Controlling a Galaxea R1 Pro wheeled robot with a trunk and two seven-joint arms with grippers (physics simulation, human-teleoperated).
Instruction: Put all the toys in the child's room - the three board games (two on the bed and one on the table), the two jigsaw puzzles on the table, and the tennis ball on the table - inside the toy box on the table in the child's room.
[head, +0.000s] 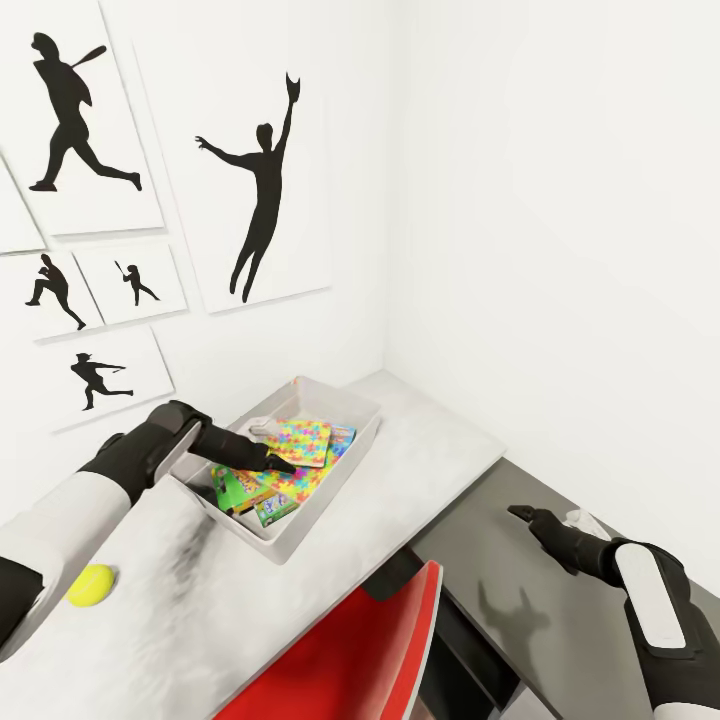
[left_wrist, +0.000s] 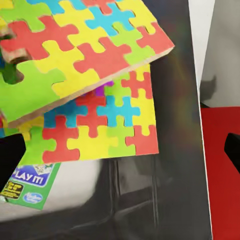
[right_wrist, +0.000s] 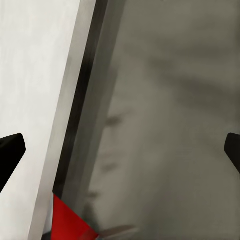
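The light grey toy box stands on the white table near the corner. Inside it lie two jigsaw puzzles, the upper one tilted across the lower one. Board games show under them, with a green printed corner. My left gripper hangs open just over the box, above the puzzles. The yellow-green tennis ball rests on the table beside my left forearm. My right gripper is open over the dark grey side desk, holding nothing.
A red chair sits at the table's front edge, between my arms. White walls close the corner behind the box, the left one hung with black silhouette pictures. The side desk is lower than the white top.
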